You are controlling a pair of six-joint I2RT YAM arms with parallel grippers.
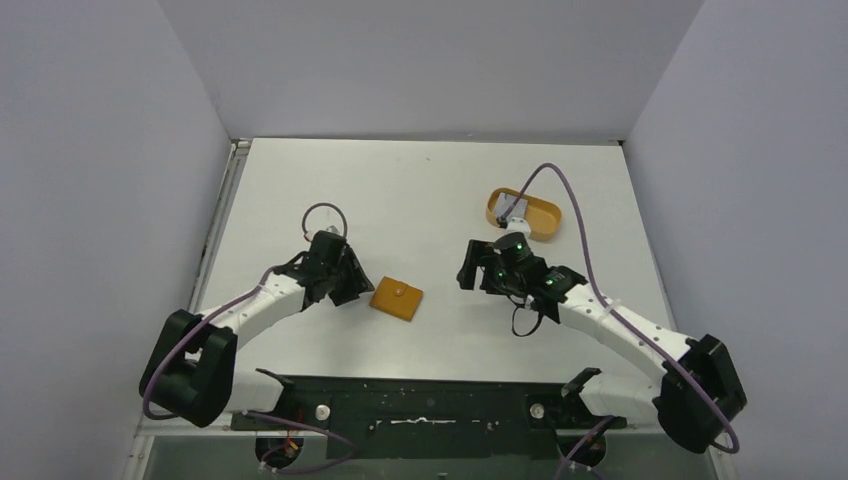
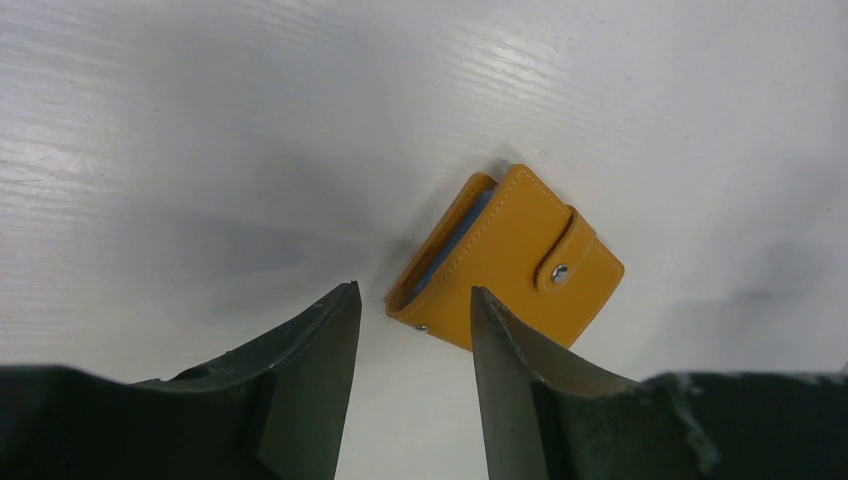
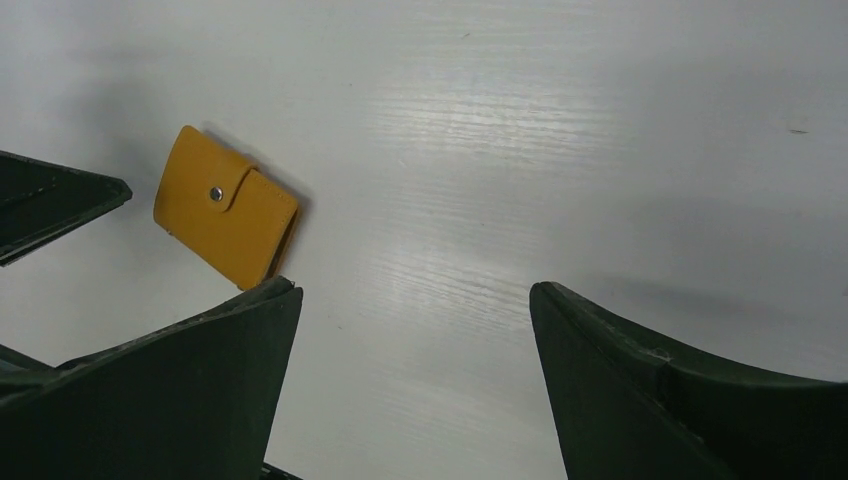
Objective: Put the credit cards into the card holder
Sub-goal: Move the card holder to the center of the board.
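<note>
Found the card holder (image 1: 396,298) snapped shut on the counter (image 1: 420,190), just right of the left tool (image 2: 414,290), whose fingers stood apart on nothing. Right tool (image 3: 415,287) spread wide, empty. Judged an opening step: needed pinning the holder and unsnapping its tab.

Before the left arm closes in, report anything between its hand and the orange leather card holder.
Nothing visible: just bare white table between the left hand and the folded orange leather card holder directly ahead.
</note>
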